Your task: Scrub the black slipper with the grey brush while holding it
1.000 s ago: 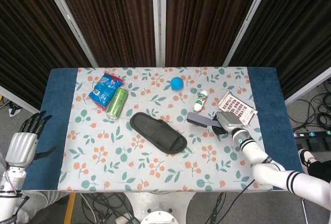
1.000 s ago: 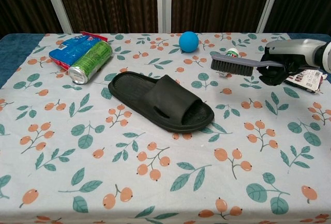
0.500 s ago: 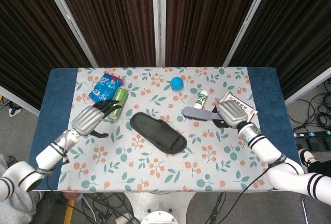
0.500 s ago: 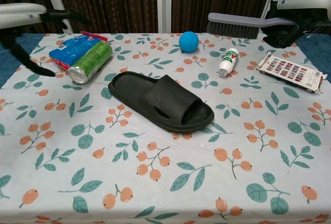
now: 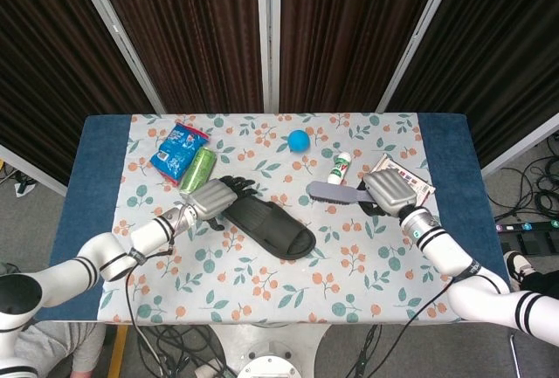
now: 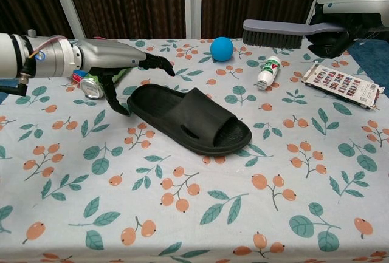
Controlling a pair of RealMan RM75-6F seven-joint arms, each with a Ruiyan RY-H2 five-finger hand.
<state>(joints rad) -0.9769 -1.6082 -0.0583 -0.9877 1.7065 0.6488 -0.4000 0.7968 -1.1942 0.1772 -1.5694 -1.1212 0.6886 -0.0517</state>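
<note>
At left of centre, the left hand [image 6: 115, 62] hovers with fingers spread over the heel end of the black slipper [image 6: 189, 119], gripping nothing. The slipper lies flat mid-table on the floral cloth [image 6: 182, 214]. At upper right, the right hand [image 6: 349, 14] has its fingers wrapped around the handle of the grey brush [image 6: 282, 32], raised above the table.

Head view: the left robot hand [image 5: 212, 196] covers the heel end of the black slipper [image 5: 272, 225]. Chest view: the same robot hand hides most of the green can [image 6: 97, 83] and blue packet [image 6: 78, 75]. The right robot hand [image 6: 349, 9] is cut off by the right edge. Printing on the white bottle [image 6: 265, 71] and the card [image 6: 341, 84] is too small to read.
</note>
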